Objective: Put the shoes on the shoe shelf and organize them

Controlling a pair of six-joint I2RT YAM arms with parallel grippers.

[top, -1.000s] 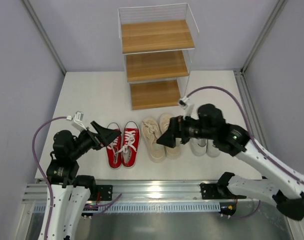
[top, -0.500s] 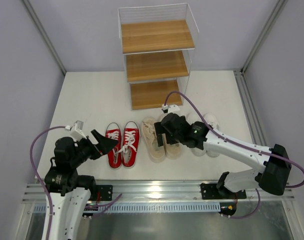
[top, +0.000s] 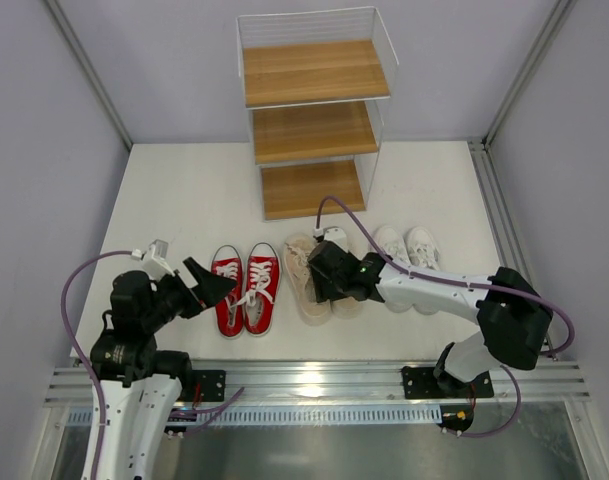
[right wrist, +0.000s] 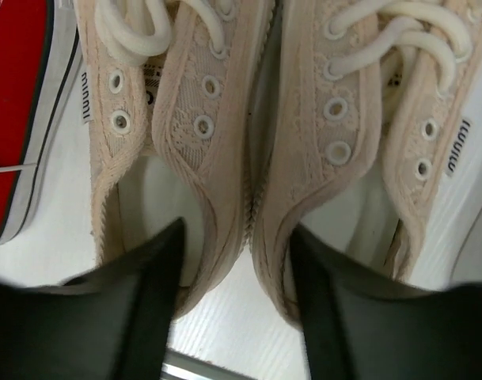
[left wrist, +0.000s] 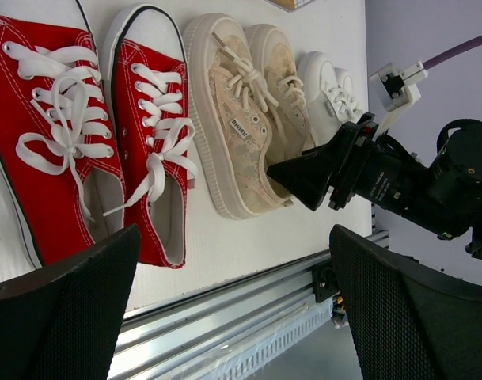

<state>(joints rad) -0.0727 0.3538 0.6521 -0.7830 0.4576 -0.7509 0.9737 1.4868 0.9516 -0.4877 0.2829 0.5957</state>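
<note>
Beige shoes (top: 319, 272) at the near edge of the desk (top: 184, 190): your right gripper (right wrist: 237, 233), half open, straddles their inner heels; pinch, then lift.

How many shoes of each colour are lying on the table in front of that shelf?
Red shoes: 2
Beige shoes: 2
White shoes: 2
Total: 6

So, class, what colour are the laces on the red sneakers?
White laces on the red sneakers, clearest in the left wrist view.
</note>
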